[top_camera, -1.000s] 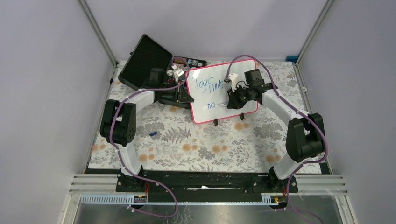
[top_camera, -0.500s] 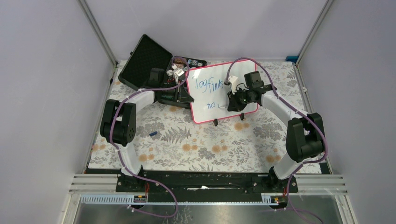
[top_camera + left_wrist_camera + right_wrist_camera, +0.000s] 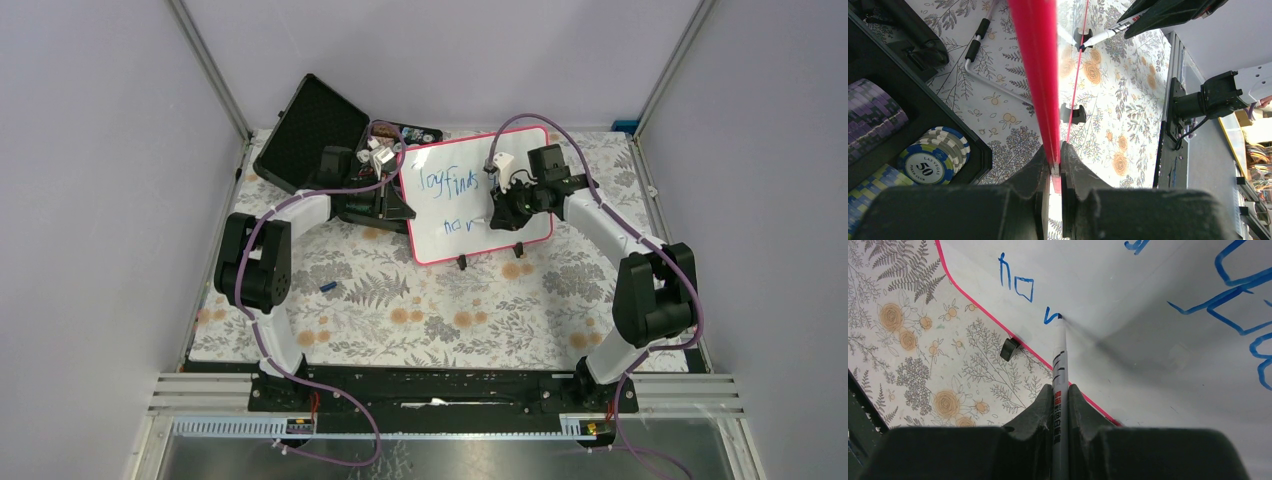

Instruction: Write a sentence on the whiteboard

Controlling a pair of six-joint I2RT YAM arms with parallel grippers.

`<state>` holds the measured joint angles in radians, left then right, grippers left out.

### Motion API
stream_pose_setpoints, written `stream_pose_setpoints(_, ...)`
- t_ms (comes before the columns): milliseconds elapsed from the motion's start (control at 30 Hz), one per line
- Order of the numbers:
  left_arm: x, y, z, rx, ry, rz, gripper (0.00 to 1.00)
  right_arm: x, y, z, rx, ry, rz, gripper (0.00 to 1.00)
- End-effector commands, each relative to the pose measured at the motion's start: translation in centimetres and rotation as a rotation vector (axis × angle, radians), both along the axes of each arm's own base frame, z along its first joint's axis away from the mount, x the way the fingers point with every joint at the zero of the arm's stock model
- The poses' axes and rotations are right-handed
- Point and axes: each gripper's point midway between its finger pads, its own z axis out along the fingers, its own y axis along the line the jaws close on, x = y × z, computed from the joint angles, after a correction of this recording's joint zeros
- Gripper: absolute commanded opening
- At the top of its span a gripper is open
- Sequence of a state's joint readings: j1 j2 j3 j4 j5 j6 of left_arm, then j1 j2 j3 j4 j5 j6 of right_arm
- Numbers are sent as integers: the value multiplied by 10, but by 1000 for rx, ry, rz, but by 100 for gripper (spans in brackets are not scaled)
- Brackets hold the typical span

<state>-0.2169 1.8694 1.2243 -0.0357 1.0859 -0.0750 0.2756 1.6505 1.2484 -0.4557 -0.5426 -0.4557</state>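
Note:
The whiteboard point(image 3: 455, 200) stands tilted at the back of the table, pink-red framed, with blue writing in two lines. My left gripper point(image 3: 1056, 152) is shut on the board's left frame edge point(image 3: 1040, 75). In the top view that left gripper point(image 3: 398, 205) sits at the board's left side. A white marker point(image 3: 1059, 360) is held in my shut right gripper point(image 3: 1060, 395), its tip touching the whiteboard point(image 3: 1148, 315) at the end of the lower line of blue strokes. Seen from above, the right gripper point(image 3: 497, 218) hovers over the board's lower right part.
An open black case point(image 3: 320, 135) with poker chips point(image 3: 935, 155) lies behind and left of the board. A small blue cap point(image 3: 329, 287) lies on the floral cloth point(image 3: 450, 320). The board's black feet point(image 3: 462, 262) rest on the cloth. Metal rails run along the table's sides.
The right gripper has moved rightwards and slightly up along the lower line, adding another blue stroke after the first two letters. The left arm and board have stayed still.

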Motion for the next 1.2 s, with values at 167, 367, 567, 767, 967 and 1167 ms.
stream_pose_setpoints(167, 20, 0, 10, 20, -134, 12, 0, 11, -10, 3, -30, -57, -22, 0)
stream_pose_setpoints(367, 20, 0, 9, 20, -134, 12, 0, 0, -13, -6, -37, -34, -12, 0)
stream_pose_setpoints(567, 20, 0, 8, 20, -130, 11, 0, -5, -15, -11, -43, -24, -10, 0)
stream_pose_setpoints(767, 19, 0, 9, 19, -132, 11, 0, 3, -16, -3, -43, -48, -24, 0)
stream_pose_setpoints(967, 19, 0, 10, 20, -134, 12, 0, 19, -22, 14, -27, -80, -59, 0)
stream_pose_setpoints(1167, 19, -1, 9, 20, -132, 11, 0, 29, -24, 30, -10, -107, -73, 0)
